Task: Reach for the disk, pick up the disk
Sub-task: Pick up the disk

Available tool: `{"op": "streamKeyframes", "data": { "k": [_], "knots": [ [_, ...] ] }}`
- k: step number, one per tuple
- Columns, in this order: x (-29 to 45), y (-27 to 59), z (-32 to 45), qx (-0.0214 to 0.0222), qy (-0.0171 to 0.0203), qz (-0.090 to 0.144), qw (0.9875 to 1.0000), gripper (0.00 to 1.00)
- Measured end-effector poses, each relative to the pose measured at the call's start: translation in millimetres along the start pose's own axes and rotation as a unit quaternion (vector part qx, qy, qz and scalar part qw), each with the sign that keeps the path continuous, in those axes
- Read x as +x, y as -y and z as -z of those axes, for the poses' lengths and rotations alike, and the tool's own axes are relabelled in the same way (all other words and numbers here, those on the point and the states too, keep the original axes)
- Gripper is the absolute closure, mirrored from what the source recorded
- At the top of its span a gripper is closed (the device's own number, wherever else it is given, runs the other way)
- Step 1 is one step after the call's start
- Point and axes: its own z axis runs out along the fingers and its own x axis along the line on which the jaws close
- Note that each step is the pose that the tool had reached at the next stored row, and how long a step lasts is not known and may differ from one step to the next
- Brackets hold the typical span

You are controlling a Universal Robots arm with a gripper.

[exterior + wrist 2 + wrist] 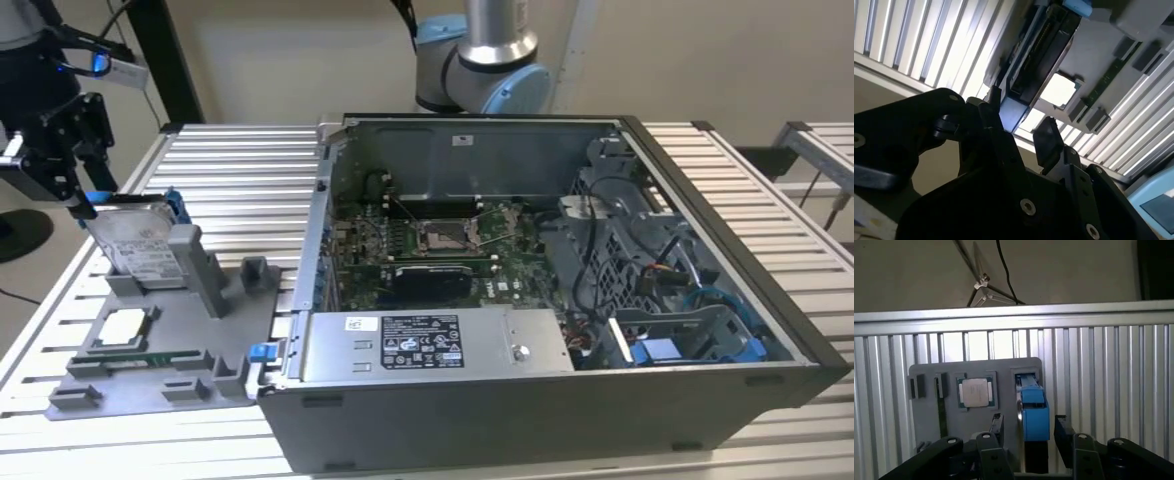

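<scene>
Poised at the exterior view's left, with gripper spread wide to straddle the disk, nothing clamped yet! Stood upright in the grey holder, blue rails offered up for an easy pinch.

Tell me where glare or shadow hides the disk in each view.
Second wrist view: table slats glare white, the chip is washed out, the disk sits in shadow. First wrist view: even light, its blue rail plain between the open fingers. Exterior view: evenly lit, label visible.
</scene>
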Motion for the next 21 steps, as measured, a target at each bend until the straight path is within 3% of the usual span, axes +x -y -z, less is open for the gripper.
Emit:
{"op": "streamKeyframes", "data": {
  "k": [7, 13, 21],
  "knots": [
    [0.1, 0.3, -12.5, 0.0005, -0.0001, 0.004, 1.0, 0.0],
    [0.1, 0.3, -14.8, 0.0007, -0.0007, 0.005, 1.0, 0.0],
    [0.3, -0.7, -28.5, 0.0017, -0.0011, 0.006, 1.0, 0.0]
  ]
}}
